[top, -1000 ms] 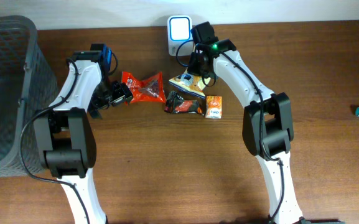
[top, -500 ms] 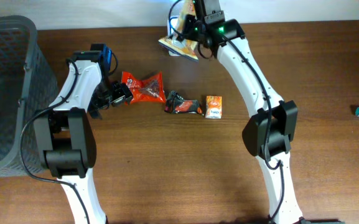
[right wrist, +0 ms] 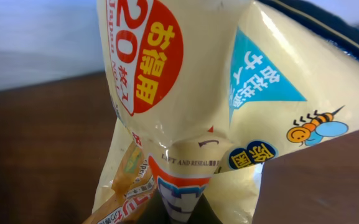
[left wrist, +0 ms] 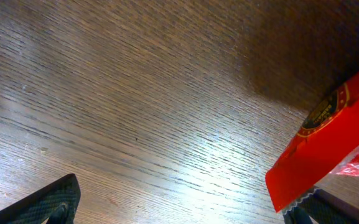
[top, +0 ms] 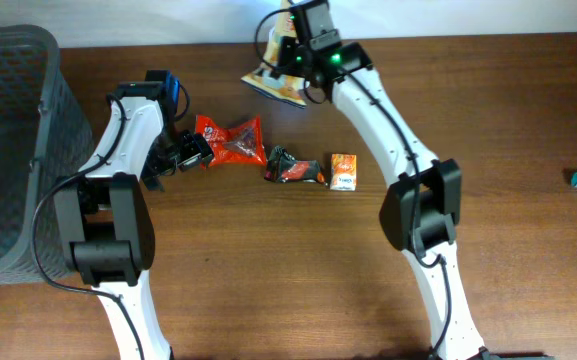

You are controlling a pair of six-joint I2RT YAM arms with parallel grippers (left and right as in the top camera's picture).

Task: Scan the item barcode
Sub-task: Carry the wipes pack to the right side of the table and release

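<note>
Arm on right (top: 383, 105) stretched far, right gripper (top: 289, 62) pinching yellow snack bag (top: 274, 86), left gripper (top: 196, 150) spread beside red packet (top: 234, 141)

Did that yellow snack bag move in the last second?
Yes. The yellow snack bag moved away from the orange box, up and left in the overhead view.

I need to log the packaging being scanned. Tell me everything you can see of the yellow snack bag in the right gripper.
The yellow snack bag is glossy, crinkled plastic film, printed with a red-orange circle bearing "20" and Japanese characters, a light-blue triangle and a small cartoon bee. The right gripper is shut on a pinched part of it, holding it tilted above the far edge of the table. No barcode shows in these views.
</note>
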